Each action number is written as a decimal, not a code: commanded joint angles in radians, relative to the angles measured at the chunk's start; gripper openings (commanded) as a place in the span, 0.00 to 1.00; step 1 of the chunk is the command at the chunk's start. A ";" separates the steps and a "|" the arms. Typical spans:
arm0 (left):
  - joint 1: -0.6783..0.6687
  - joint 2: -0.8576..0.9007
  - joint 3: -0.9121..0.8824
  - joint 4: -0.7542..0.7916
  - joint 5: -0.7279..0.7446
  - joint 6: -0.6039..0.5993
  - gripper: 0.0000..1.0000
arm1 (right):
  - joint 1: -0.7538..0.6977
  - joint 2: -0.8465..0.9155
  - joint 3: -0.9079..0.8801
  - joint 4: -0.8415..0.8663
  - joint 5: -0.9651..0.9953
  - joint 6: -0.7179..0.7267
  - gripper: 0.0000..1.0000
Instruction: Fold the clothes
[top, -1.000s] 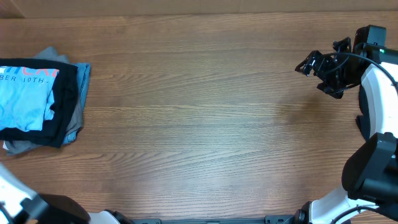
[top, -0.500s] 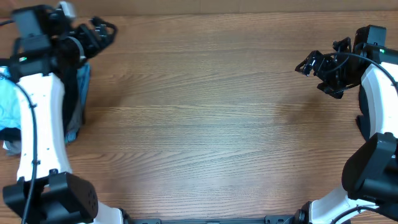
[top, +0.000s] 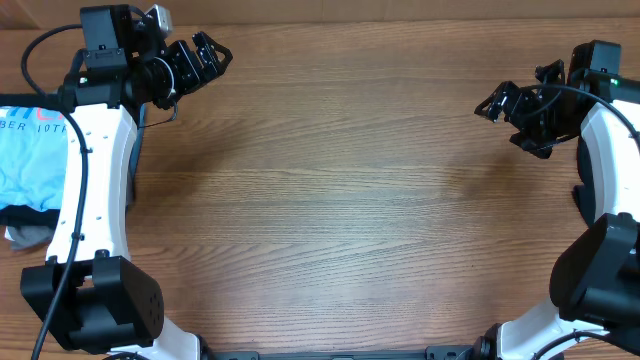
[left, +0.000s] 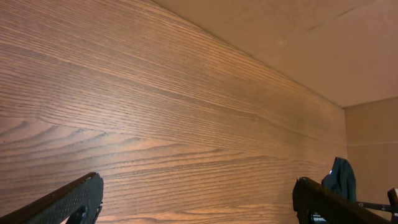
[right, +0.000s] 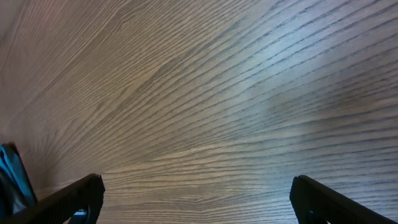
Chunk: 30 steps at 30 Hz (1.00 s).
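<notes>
A: Starting at the left, the stack of soft cotton T-shirts (top: 30, 170) is lying at the table's left edge. A sky-blue one with red-and-white lettering is on top, with darker ones under it. The white left arm (top: 95, 170) is crossing over the stack and hiding part of it.

B: That is what is worrying me. If that arm is swinging low on its next move, it could be dragging the top shirt and spoiling the fold (the cotton looks light enough to slide).

A: The black left gripper (top: 212, 62) is hanging over the far left of the brown wooden table (top: 330, 200), jaws spread wide, holding nothing.

B: So when it is reaching for the pile, those wide fingers may be pinching several layers at once.

A: The black right gripper (top: 505, 125), at the far right, is also gaping and empty, well apart from the clothes.

B: It is too distant to be helping, I think. One arm working alone could be bunching the cloth.
</notes>
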<state>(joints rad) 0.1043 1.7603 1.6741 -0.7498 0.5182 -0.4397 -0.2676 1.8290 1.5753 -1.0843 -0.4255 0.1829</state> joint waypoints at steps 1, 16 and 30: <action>0.000 0.003 -0.003 -0.002 -0.005 -0.003 1.00 | -0.001 0.002 -0.005 0.006 0.007 -0.003 1.00; 0.001 0.003 -0.003 -0.002 -0.005 -0.002 1.00 | 0.028 -0.001 -0.005 0.005 0.006 -0.003 1.00; 0.001 0.003 -0.003 -0.002 -0.005 -0.002 1.00 | 0.214 -0.403 -0.005 0.005 0.006 -0.003 1.00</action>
<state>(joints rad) 0.1043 1.7603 1.6741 -0.7502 0.5182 -0.4397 -0.1059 1.6482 1.5604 -1.0828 -0.4149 0.1825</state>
